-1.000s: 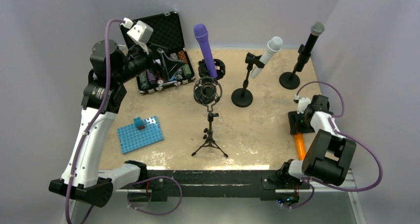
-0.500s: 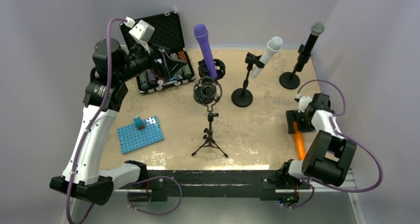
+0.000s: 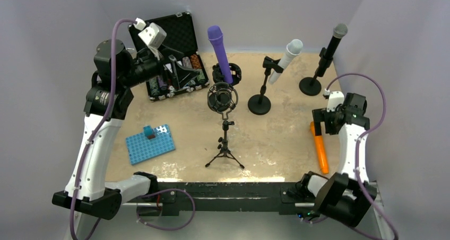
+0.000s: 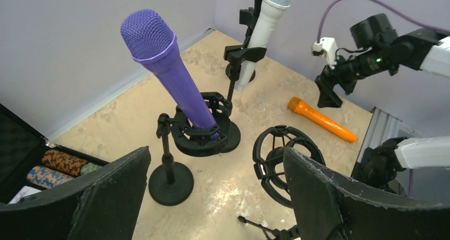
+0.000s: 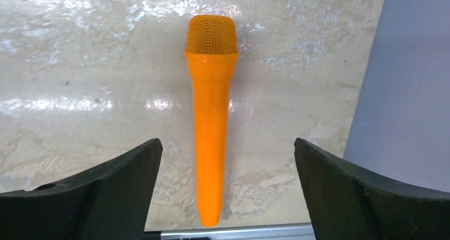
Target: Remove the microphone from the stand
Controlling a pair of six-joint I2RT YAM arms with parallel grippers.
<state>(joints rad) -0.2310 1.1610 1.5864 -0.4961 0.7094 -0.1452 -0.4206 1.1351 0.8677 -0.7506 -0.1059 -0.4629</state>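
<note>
An orange microphone (image 3: 320,154) (image 5: 211,123) lies flat on the table at the right, near the front edge. My right gripper (image 3: 326,124) (image 5: 225,142) hovers open just above it, one finger on each side, touching nothing. In the middle, the tripod stand (image 3: 225,144) carries an empty black shock mount (image 3: 222,97) (image 4: 281,155). My left gripper (image 3: 180,73) (image 4: 216,151) hangs open and empty high at the back left, beside the purple microphone (image 3: 220,51) (image 4: 170,65), which stands upright in its black holder (image 4: 204,136).
A white microphone (image 3: 285,59) and a black microphone (image 3: 330,48) sit in stands at the back right. An open black case (image 3: 175,33) is at the back left, a blue stud plate (image 3: 150,143) front left. A small stand (image 4: 170,168) near my left gripper carries the purple microphone's holder.
My right gripper opened wide and rose off the orange microphone, which now lies free on the table; the right arm straightened upward. The left arm shifted only slightly.
</note>
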